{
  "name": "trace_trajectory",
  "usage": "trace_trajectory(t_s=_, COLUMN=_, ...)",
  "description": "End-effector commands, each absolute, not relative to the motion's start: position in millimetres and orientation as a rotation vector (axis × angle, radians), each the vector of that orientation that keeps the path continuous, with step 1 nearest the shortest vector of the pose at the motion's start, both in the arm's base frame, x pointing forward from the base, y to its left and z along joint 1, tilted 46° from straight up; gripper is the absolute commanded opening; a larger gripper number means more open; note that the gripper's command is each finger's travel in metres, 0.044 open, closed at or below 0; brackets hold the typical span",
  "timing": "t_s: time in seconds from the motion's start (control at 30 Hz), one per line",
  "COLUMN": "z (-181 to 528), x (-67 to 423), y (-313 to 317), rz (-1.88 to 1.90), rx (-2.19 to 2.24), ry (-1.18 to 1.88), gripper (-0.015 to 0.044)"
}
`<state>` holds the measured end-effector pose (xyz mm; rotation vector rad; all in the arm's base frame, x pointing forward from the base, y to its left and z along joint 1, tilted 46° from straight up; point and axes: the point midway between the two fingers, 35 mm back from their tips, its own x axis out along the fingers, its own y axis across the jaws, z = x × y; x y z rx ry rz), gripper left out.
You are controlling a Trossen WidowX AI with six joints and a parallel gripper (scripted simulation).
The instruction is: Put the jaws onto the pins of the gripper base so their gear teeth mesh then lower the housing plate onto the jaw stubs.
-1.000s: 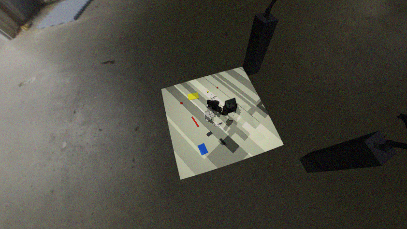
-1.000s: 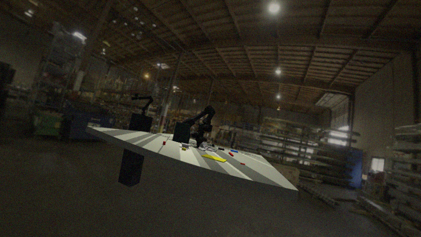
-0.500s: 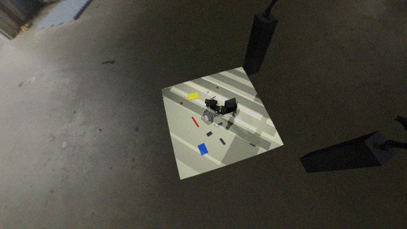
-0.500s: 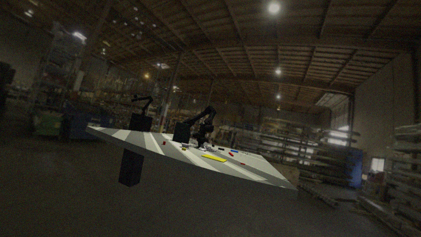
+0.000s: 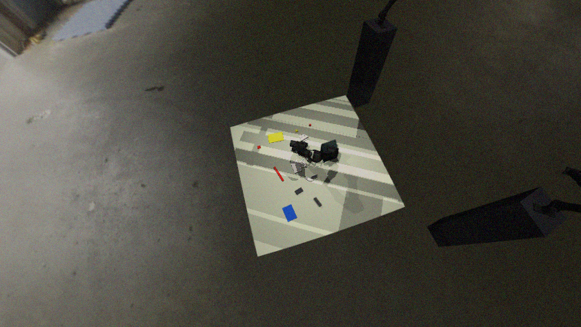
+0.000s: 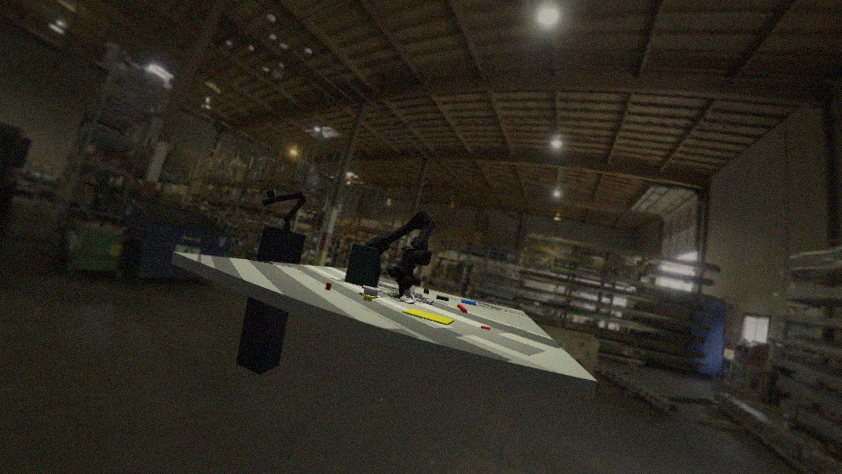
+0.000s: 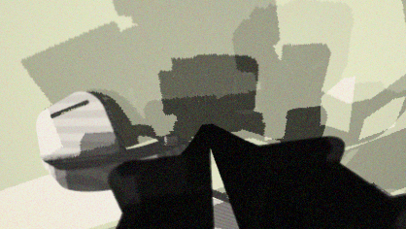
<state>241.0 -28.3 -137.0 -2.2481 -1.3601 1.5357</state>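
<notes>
My gripper [image 7: 207, 129] [image 6: 405, 294] is shut, its tips touching low over the table, with nothing seen between them. A white rounded block [image 7: 80, 133] with a dark slot lies just left of the fingers in the wrist view; whether it touches them is unclear. A pale grey piece [image 5: 297, 167] and a curved white piece [image 5: 310, 179] lie in front of the arm. A small white piece [image 5: 303, 137] [image 6: 370, 290] lies near the arm. Which are the jaws, base and housing plate is too small to tell. Pins, teeth and stubs are not made out.
A yellow plate [image 5: 275, 137] [image 6: 428, 316], a red bar [image 5: 278, 174] [image 6: 462, 307], a blue plate [image 5: 289, 212] [image 6: 469, 302] and two dark blocks [image 5: 299, 190] [image 5: 317, 201] lie on the table [image 5: 260, 243]. Small red and yellow bits lie near the arm. Striped shadows cross the table.
</notes>
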Motion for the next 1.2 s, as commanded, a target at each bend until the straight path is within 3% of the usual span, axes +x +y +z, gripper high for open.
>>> trace_trajectory(t_s=0.0, z=-146.0, x=248.2, y=-31.9, rz=1.544, rx=-2.26, ry=-1.374, gripper=0.0)
trace_trajectory(t_s=1.17, z=-181.7, x=281.4, y=-62.6, rz=1.545, rx=-2.255, ry=-1.392, gripper=0.0)
